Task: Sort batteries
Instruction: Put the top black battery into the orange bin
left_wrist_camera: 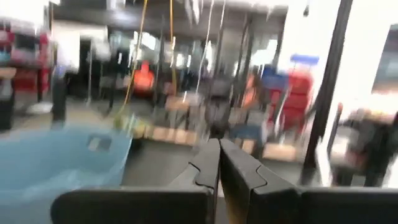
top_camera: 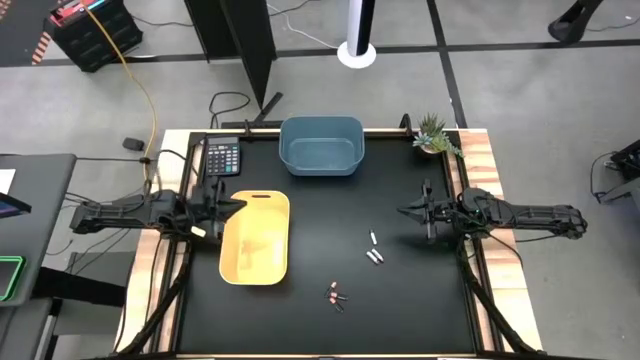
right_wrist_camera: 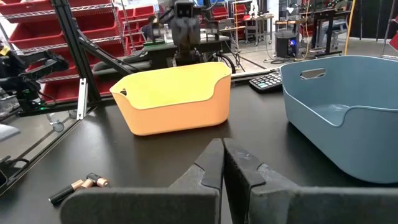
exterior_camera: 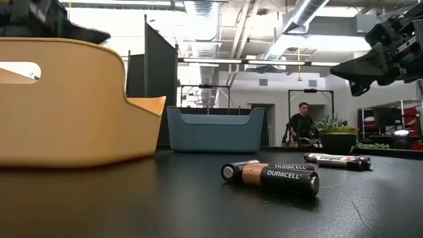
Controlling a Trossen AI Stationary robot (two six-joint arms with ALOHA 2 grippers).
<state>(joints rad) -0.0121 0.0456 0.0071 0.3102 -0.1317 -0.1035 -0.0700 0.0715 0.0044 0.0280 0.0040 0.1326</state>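
Black table, seen from overhead: left gripper (top_camera: 240, 200) is held w/ fingers together at the yellow tray's (top_camera: 255, 238) upper-left rim; right gripper (top_camera: 405, 210) is held empty, fingers together, right of centre. Whitish batteries (top_camera: 374, 248) are seen centre-right, dark copper batteries (top_camera: 335, 295) lower centre, all loose on the tabletop. Blue tray (top_camera: 320, 146) is seen at top centre, calculator (top_camera: 222, 157) to its left.

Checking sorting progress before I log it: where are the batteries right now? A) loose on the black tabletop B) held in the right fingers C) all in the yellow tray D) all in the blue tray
A: the white batteries and copper-toned batteries lie loose on the tabletop, outside both trays.
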